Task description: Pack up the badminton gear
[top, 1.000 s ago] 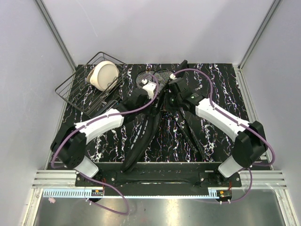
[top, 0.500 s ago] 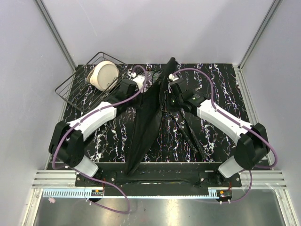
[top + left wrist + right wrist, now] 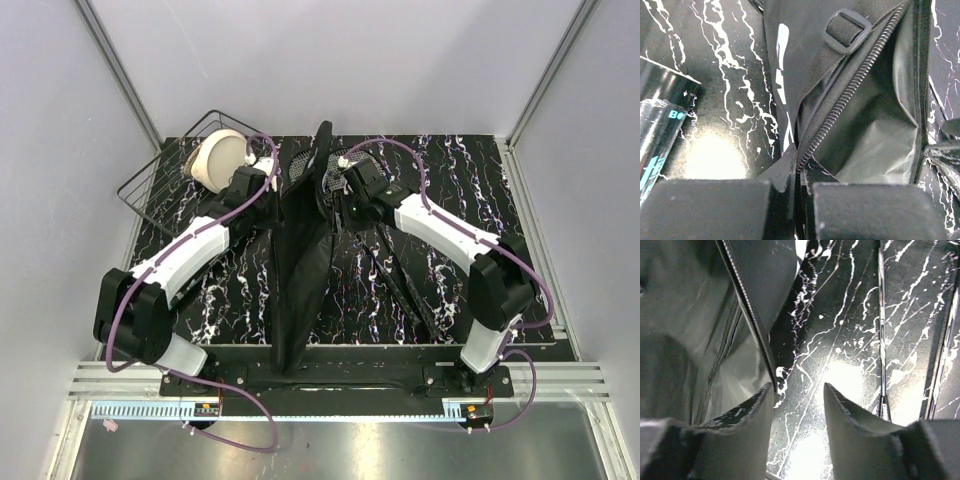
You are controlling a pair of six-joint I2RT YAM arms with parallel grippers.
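I see my left pincer (image 3: 800,186) clamped on the bag (image 3: 870,135) at its zipper edge, my right pincer (image 3: 799,391) apart just beside it

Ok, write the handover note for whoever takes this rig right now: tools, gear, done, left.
Left tool: shut on the zip edge of the racket bag, holding its far end up.
Right tool: open beside the bag's other edge, holding nothing.
Rackets: on the table, right of the bag.
Shuttle tube: on the table beside the bag, near the left tool.
No shuttlecocks in view.
Done: bag unzipped, mouth open.
Left: load rackets and tube, zip up.
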